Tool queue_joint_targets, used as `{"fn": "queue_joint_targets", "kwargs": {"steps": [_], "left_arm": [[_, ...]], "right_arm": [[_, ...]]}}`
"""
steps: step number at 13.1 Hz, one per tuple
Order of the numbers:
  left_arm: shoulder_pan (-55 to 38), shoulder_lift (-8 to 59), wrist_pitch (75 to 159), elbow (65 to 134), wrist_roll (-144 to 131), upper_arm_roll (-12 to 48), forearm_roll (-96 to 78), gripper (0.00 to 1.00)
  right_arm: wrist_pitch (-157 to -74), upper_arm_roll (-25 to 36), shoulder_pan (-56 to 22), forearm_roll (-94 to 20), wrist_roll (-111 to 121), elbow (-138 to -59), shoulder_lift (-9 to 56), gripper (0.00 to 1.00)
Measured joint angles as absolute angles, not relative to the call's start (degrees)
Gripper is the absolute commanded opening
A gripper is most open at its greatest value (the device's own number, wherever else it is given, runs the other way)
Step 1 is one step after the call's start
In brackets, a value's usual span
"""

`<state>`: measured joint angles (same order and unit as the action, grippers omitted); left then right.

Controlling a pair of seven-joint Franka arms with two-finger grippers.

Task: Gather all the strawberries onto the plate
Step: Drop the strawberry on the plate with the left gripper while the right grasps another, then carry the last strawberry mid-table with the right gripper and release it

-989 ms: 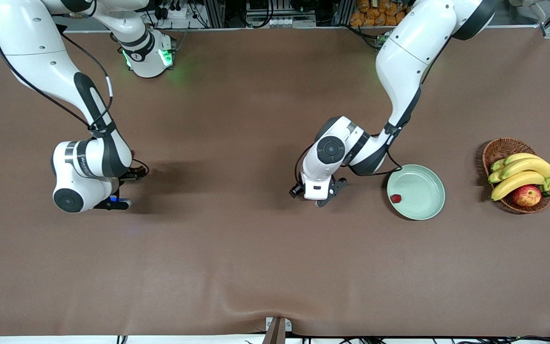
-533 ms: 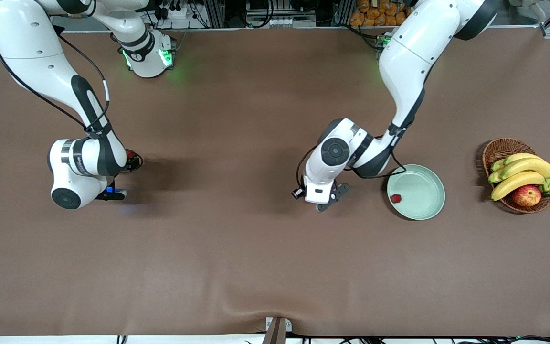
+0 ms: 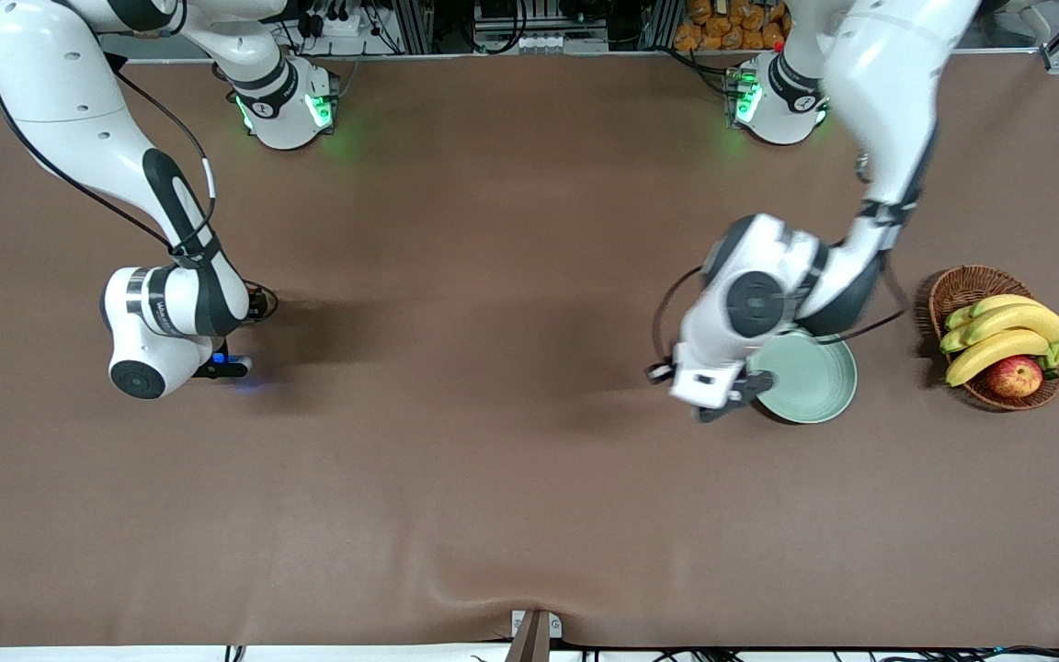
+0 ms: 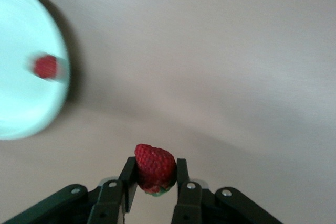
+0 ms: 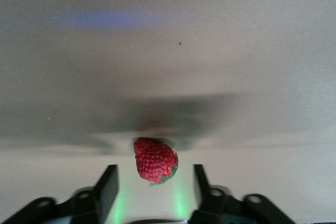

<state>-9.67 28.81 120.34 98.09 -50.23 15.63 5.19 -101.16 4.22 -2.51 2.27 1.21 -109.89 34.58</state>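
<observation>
left gripper [image 4: 156, 190]: clamped tight on a berry [image 4: 155, 167], fingers pressing it from both sides, tip pointing away from the wrist. In the front view we read it as still over bare table, just left of the plate, so it looks like a carry that's nearly there.

plate [image 3: 824, 382]: mint green, sitting toward the left arm's end of the table, next to the basket [image 3: 966, 287]. The left arm covers most of its 9 to 12 o'clock part from the front.

berry in plate [image 4: 46, 66]: the left wrist view shows one already lying inside, close to the rim. We can't see it from the front, the arm hides it.

right gripper [image 5: 155, 183]: low over the table toward the right arm's end, fingers parted with a gap on each side of a third berry [image 5: 155, 160], which lies on the table between them. Not gripped yet as far as we can tell. Straddling it like this makes sense, a small round thing wants to be centred before the squeeze.

basket: bananas [image 3: 1007, 333] and an apple [image 3: 1014, 375], nothing to do with the job.

progress: our guess is one in, one about to be dropped, one about to be picked.

watch out: release too near the rim and the berry could roll off onto the table.
</observation>
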Motion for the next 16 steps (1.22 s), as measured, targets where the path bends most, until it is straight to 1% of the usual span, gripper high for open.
{"fn": "queue_joint_targets", "kwargs": {"steps": [1,2,3,5,6,7,9,10,11,12,13,14,16], "left_arm": [[-7.0,27.0,119.5,100.4,-45.4,15.6,5.2,0.0],[-4.4,26.0,119.3,102.6,-41.1,15.6,5.2,0.0],[-1.7,25.5,119.3,104.6,-36.4,15.5,5.2,0.0],[3.5,25.7,119.6,107.5,-27.9,15.5,5.2,0.0],[5.7,25.8,119.9,108.5,-25.2,15.4,5.5,0.0],[7.1,25.9,120.3,109.4,-23.8,15.4,6.6,0.04],[8.6,26.2,122.7,111.4,-23.6,15.5,11.0,0.36],[9.1,26.5,124.9,112.5,-23.6,15.5,13.1,0.73],[9.7,27.0,126.9,113.5,-23.6,15.5,14.5,0.95],[10.5,27.6,128.3,114.0,-23.6,15.5,15.2,1.0],[11.0,27.9,128.9,114.1,-23.6,15.5,15.4,1.0],[11.3,27.9,129.2,114.0,-23.6,15.5,15.4,1.0],[11.3,27.6,129.2,113.7,-23.7,15.9,15.4,1.0]], "right_arm": [[-101.3,4.2,-2.5,2.3,1.5,-109.9,35.0,0.49],[-101.5,4.3,-2.5,2.3,1.6,-109.9,35.3,0.43],[-101.7,4.3,-2.4,2.3,1.6,-110.0,35.5,0.35],[-101.8,4.3,-2.3,2.3,1.7,-109.9,35.8,0.12],[-101.8,4.3,-2.3,2.3,1.7,-109.9,35.7,0.07],[-101.9,4.3,-2.3,2.2,1.7,-109.7,35.7,0.06],[-103.3,4.2,-2.4,0.3,1.7,-107.0,35.6,0.05],[-103.4,4.0,-2.6,-3.1,1.7,-104.2,35.4,0.04],[-103.3,3.6,-3.3,-8.7,1.7,-101.6,35.2,0.03],[-103.2,3.3,-5.2,-16.1,1.2,-99.5,35.0,0.03],[-104.1,3.1,-8.4,-23.8,-0.7,-98.2,35.0,0.03],[-107.4,2.9,-12.7,-31.3,-4.3,-97.6,35.1,0.03],[-115.3,2.7,-21.9,-41.8,-13.1,-96.9,35.8,0.03]]}}
